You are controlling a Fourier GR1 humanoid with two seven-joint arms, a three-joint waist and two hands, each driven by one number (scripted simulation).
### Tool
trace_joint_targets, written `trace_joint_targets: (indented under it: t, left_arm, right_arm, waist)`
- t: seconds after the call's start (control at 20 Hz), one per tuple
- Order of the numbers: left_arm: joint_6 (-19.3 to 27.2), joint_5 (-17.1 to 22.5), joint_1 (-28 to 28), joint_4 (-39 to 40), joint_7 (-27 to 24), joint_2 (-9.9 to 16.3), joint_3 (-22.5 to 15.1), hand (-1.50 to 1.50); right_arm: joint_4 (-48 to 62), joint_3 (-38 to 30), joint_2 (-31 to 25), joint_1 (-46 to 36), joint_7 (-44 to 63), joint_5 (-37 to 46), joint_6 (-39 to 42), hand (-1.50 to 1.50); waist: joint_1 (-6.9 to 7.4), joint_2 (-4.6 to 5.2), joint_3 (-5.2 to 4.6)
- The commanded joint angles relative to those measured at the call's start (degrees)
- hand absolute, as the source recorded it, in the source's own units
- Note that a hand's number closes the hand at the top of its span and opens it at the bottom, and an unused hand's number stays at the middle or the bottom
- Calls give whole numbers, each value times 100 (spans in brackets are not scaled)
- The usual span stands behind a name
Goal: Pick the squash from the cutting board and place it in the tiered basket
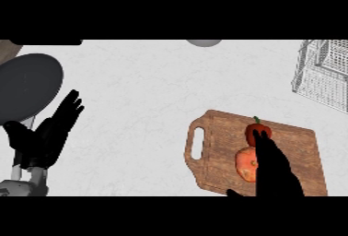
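An orange squash (245, 167) lies on the brown wooden cutting board (217, 156) at the lower right. Beyond it on the board sits a red pepper (258, 129) with a green stem. My right hand (272, 170) reaches up from the lower edge over the squash, its straight fingers covering the squash's right side and touching the pepper. The white wire tiered basket (324, 76) stands at the upper right edge. My left hand (48, 133) rests open at the left, fingers up.
A dark round pan (27, 87) sits at the left behind my left hand. A grey round object (204, 42) shows at the top edge. White counter lies between the board and the basket.
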Motion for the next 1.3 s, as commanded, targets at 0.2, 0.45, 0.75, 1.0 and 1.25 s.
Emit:
trace_joint_targets:
  t: [0.2, 0.45, 0.75, 1.0, 1.25]
  left_arm:
    - [-22, -80, 6, -176, 173, -28, 66, 0]
    - [-6, -272, 105, -57, 70, -303, 10, 0]
    - [-395, -156, 221, -216, 140, -163, 378, 0]
    - [-596, -261, 193, -14, 56, -312, 582, 0]
    - [-499, -378, 397, -308, 88, -395, 543, 0]
  right_arm:
    - [907, -278, 887, -235, 849, 426, 507, -150]
    - [1158, -216, 995, 85, 483, 906, 297, -150]
    - [1629, -598, 1107, -283, 339, 1241, 127, -150]
    - [1568, -1075, 966, -157, -186, 1283, 296, -150]
    - [1428, -974, 1111, 178, -73, 595, 726, 150]
  waist:
    - [-3, 7, 27]
    - [-48, 2, 27]
    - [-20, 1, 28]
    - [-32, 2, 28]
    - [-20, -1, 28]
